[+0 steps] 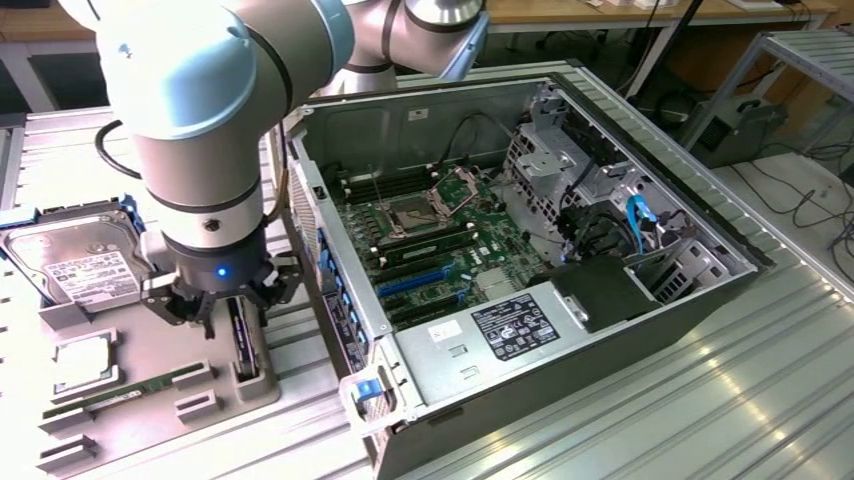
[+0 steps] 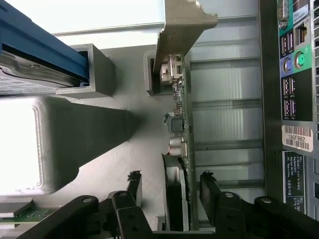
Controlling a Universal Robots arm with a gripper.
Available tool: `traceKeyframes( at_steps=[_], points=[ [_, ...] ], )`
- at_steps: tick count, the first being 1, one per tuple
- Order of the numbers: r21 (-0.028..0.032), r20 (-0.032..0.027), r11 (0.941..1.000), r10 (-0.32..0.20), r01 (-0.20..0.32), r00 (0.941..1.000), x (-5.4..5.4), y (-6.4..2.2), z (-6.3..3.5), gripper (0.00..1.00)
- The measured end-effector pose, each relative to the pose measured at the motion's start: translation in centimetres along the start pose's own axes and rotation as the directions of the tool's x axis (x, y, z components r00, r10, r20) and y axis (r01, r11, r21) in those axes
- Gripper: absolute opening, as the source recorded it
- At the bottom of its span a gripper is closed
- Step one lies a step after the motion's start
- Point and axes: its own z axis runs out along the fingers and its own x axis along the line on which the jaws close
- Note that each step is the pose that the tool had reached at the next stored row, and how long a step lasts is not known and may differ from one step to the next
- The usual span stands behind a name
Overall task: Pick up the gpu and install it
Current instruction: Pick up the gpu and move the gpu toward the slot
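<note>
In the exterior view, the pincer (image 1: pixel 230 315) hangs low over a gray holder block (image 1: pixel 160 345) on the ribbed tabletop (image 1: pixel 747 400), close beside the open computer case (image 1: pixel 561 400). The gpu (image 1: pixel 244 345) stands on edge in the slot along the block's case-side edge. The wrist view adds that the pincer is released: its black fingers (image 2: pixel 133 181) straddle the card with a gap on each side, and the silvery bracket (image 2: pixel 182 30) sits at the far end. It also shows the case's rear ports (image 2: pixel 293 62) and a white barcode sticker (image 2: pixel 298 137), seemingly "18GF882". The print on the hard drive (image 1: pixel 87 265) label is too small to read.
</note>
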Motion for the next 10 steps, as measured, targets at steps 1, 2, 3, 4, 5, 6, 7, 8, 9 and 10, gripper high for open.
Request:
traceKeyframes(
  at_steps=[1,2,3,4,5,6,7,8,9,10],
  points=[
    [0.0,0.0,1.0,0.0,0.0,1.0,-0.03,0.0,0.0,0.57],
    [0.0,0.0,1.0,0.0,0.0,1.0,-0.05,0.01,-0.01,0.57],
    [0.0003,-0.0003,1.0,0.0,0.0,1.0,-0.1,0.02,-0.09,0.57],
    [0.0002,-0.0001,1.0,0.0,0.0,1.0,-0.09,0.02,-0.14,0.57],
    [0.0002,0.0,1.0,0.0,0.0,1.0,-0.09,0.03,-0.21,0.57],
    [0.0001,0.0001,1.0,0.0,0.0,1.0,-0.1,0.03,-0.24,0.56],
    [-0.0001,0.0002,1.0,0.0,0.0,1.0,-0.1,0.03,-0.24,0.56],
    [0.0,0.0003,1.0,0.0,0.0,1.0,-0.1,0.03,-0.23,0.49],
    [0.0002,0.0002,1.0,0.0,0.0,1.0,-0.1,0.03,-0.24,0.49],
    [0.0003,0.0001,1.0,0.0,0.0,1.0,-0.09,0.03,-0.25,0.42]
  ],
)
